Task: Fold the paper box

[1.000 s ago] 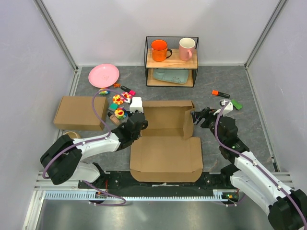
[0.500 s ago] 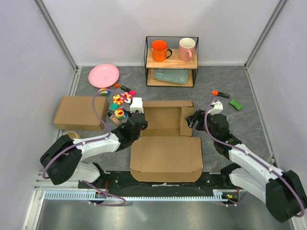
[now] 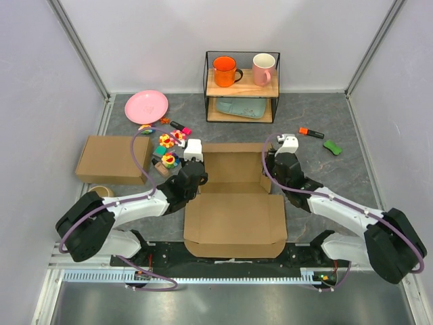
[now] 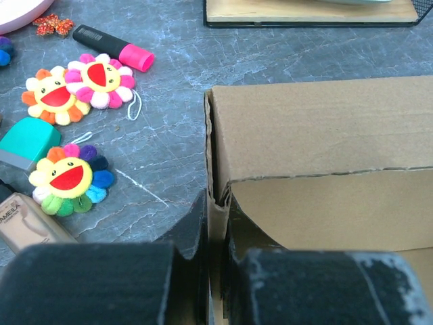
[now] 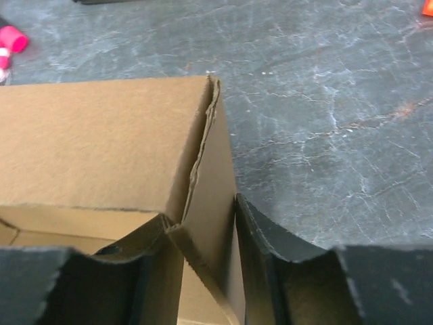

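The paper box [image 3: 233, 220] is brown corrugated cardboard in the middle of the table. Its lid lies flat toward the arms and its tray walls stand up at the back. My left gripper [image 3: 197, 175] is at the tray's left wall. In the left wrist view the left gripper [image 4: 218, 233] is shut on that wall's top edge, with the paper box [image 4: 318, 128] stretching away to the right. My right gripper [image 3: 270, 170] sits on the right wall. In the right wrist view the right gripper [image 5: 203, 223] straddles the paper box [image 5: 101, 135], one finger outside the wall and one against the inner flap.
A second closed cardboard box [image 3: 111, 159] lies at the left, with a tape roll [image 3: 101, 191] near it. Plush flowers and small items [image 3: 169, 142] crowd the box's left corner. A pink plate [image 3: 146, 106] and wire shelf [image 3: 242, 87] with mugs stand behind. An orange marker [image 3: 311, 133] lies right.
My right arm swung left from beside the box onto its right wall, which now stands upright, and its jaws closed in around the wall. The left gripper kept its hold.
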`<state>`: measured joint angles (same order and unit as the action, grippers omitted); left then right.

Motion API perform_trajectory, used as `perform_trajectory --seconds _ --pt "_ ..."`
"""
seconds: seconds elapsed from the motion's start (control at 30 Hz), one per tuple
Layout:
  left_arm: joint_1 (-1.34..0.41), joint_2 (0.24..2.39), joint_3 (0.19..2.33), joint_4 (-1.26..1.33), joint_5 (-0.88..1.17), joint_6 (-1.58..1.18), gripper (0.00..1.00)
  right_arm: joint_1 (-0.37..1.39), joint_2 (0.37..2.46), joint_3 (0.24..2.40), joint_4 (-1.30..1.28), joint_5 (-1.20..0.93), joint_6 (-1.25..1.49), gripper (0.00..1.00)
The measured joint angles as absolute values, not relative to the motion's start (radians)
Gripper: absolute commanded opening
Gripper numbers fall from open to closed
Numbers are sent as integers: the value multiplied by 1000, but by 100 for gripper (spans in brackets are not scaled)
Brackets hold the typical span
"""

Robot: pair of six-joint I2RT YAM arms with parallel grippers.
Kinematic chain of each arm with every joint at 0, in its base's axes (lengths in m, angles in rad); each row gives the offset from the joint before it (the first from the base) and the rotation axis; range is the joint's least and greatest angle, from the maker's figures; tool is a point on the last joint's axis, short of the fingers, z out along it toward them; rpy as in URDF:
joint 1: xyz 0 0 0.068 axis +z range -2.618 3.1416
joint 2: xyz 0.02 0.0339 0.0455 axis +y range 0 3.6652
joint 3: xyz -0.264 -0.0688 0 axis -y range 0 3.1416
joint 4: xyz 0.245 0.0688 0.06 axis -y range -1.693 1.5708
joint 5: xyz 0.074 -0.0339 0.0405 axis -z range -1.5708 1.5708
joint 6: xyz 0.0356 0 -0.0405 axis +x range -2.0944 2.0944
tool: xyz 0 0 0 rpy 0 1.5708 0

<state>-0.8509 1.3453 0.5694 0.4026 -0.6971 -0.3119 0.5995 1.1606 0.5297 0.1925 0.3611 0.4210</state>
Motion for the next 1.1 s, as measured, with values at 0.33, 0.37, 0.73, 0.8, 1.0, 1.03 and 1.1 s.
perform_trajectory --seconds 0.33,0.37,0.73,0.8,1.0,1.03,1.1 --pt "-859 1324 554 402 -696 -308 2 670 1320 609 140 589 379 0" --pt "-860 1324 554 400 -698 -308 2 682 1331 618 133 616 377 0" --pt "-860 1321 552 400 -692 -308 2 722 1333 588 97 690 416 0" --pt "-862 1320 552 400 -693 -308 2 731 1323 575 107 691 425 0" --pt "-862 1320 551 406 -692 -309 2 734 1284 533 145 678 421 0" --pt "-863 1320 549 415 -693 -308 2 736 1271 521 152 677 418 0" --pt "-868 1320 541 442 -694 -299 2 738 1251 495 181 678 411 0"
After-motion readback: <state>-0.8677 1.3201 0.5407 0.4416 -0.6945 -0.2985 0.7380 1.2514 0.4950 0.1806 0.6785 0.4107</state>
